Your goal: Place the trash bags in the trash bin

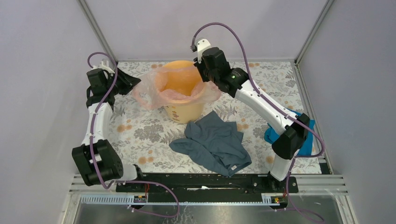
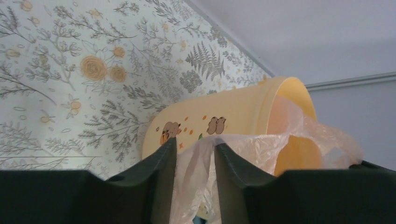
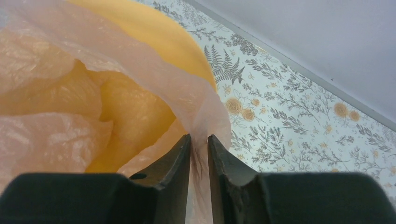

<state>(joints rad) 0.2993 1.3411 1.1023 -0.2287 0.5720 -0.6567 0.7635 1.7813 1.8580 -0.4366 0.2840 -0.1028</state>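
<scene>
Bag is over the bin: film is draped across the rim, part sags inside, and loose flaps hang out to the left and right. The bin stands upright at the back middle of the table. Left gripper is just left of the bin, with a bunched strip of film running between the fingers. The gap is narrow-to-medium and packed with film, so it reads as gripping the bag. Where that strip ends is cut off by the bottom of the left wrist view. Right gripper sits at the right rear of the rim, its jaws nearly closed and pinching a thin fold of the bag edge. From the top camera the left fingers can be made out, but the right ones are largely hidden because the wrist housing covers them. The bin floor isn't visible in any view, since film and glare block it, so I can't tell how deep the bag sits. A grey-blue garment lies crumpled in front of the bin, close to its base; contact is unclear. A blue cloth at the right edge is mostly hidden behind the right arm, with only its fringes showing. In the left wrist view the bin looks tipped over, but that is just the camera's roll.
</scene>
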